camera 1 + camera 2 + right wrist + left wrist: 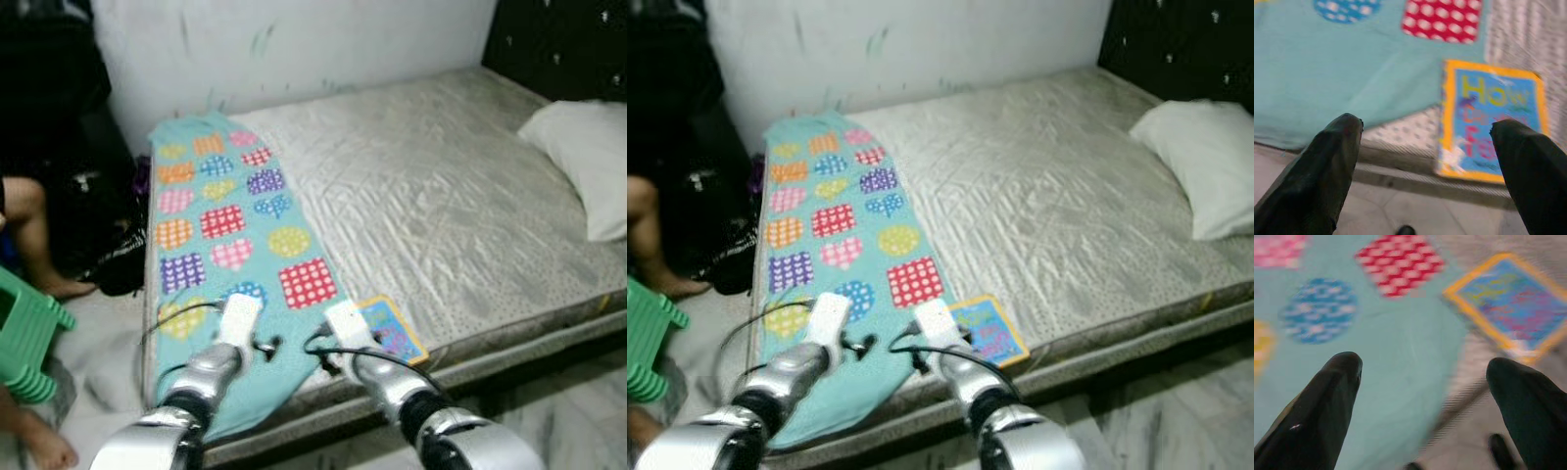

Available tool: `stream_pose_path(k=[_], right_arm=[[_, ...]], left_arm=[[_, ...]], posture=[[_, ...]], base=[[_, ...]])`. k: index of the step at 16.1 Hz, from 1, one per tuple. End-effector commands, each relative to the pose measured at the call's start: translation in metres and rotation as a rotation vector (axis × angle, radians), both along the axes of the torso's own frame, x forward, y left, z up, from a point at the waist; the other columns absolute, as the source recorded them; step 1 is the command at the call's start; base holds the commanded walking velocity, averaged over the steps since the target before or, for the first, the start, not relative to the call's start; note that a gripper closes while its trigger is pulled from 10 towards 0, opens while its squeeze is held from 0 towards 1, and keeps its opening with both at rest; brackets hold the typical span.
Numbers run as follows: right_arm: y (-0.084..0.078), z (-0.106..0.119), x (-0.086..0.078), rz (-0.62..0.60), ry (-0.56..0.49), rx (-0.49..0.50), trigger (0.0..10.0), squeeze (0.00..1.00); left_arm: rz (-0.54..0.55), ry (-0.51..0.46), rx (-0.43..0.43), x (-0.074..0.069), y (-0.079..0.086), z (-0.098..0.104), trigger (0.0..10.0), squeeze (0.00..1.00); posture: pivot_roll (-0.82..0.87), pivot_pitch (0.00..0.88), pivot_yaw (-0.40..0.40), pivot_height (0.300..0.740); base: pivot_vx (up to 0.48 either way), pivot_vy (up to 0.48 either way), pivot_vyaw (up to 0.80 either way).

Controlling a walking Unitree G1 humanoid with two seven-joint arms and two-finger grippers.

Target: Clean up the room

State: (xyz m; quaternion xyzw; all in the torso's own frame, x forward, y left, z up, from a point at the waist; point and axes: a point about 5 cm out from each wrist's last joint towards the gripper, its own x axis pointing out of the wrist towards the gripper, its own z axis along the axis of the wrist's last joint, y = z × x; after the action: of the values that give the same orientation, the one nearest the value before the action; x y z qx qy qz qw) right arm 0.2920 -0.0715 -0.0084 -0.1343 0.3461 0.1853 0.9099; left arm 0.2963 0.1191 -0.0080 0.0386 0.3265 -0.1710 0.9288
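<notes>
Bed point(460, 186): bare mattress with a pale grey cover, one white pillow point(588, 162) at its far right end, against the dark headboard. Blanket point(230, 245): teal, printed with coloured dotted hearts, squares and circles, laid flat in a long strip along the left side of the bed, its near end hanging over the bed's front edge; not yet folded or put away. Book point(1493, 120): small, blue cover with orange border, lying flat at the bed's front edge, just beside the blanket's right side; not yet picked up. Left gripper point(1425, 372): raised over the blanket's near end, fingers spread wide, holding nothing. Right gripper point(1425, 132): poised over the bed's front edge between blanket and book, fingers likewise spread, empty. Beside the bed, to its left: a green stool point(24, 338), a dark pile of bags against the wall, and a person's bare legs. Status, as judged: tidying barely begun; the book and blanket both remain to be cleared, and the blanket looks the likelier first pick.
</notes>
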Motion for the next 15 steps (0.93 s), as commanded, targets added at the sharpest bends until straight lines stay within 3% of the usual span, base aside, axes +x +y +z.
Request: stream_pose_path(k=[1, 6, 9, 12, 15], right_arm=[[0.013, 0.004, 0.000, 0.026, -0.007, 0.026, 10.0, 0.00], [0.014, 0.004, 0.000, 0.028, -0.008, 0.028, 10.0, 0.00], [0.014, 0.003, 0.000, 0.017, -0.006, 0.032, 10.0, 0.00], [0.012, 0.013, 0.010, -0.052, -0.040, 0.095, 10.0, 0.00], [0.003, 0.027, 0.025, -0.095, -0.097, 0.167, 10.0, 0.00]], left_arm=[[0.015, 0.006, 0.034, -0.001, 0.011, -0.002, 10.0, 0.00], [0.033, -0.005, 0.054, 0.000, 0.014, -0.001, 10.0, 0.00], [0.053, -0.023, 0.061, 0.002, 0.017, 0.001, 10.0, 0.00], [0.184, -0.094, -0.008, 0.020, 0.033, 0.019, 10.0, 0.00], [0.283, -0.117, -0.043, 0.023, 0.068, 0.028, 10.0, 0.00]], posture=[[-0.11, 0.000, 0.050, 0.740], [-0.11, 0.000, 0.053, 0.740], [-0.10, 0.000, 0.060, 0.740], [-0.09, 0.000, 0.066, 0.740], [-0.07, 0.000, 0.060, 0.740]], base=[[0.000, 0.000, 0.00], [0.000, 0.000, 0.74], [0.000, 0.000, 0.00], [0.000, 0.000, 0.00], [0.000, 0.000, 0.00]])
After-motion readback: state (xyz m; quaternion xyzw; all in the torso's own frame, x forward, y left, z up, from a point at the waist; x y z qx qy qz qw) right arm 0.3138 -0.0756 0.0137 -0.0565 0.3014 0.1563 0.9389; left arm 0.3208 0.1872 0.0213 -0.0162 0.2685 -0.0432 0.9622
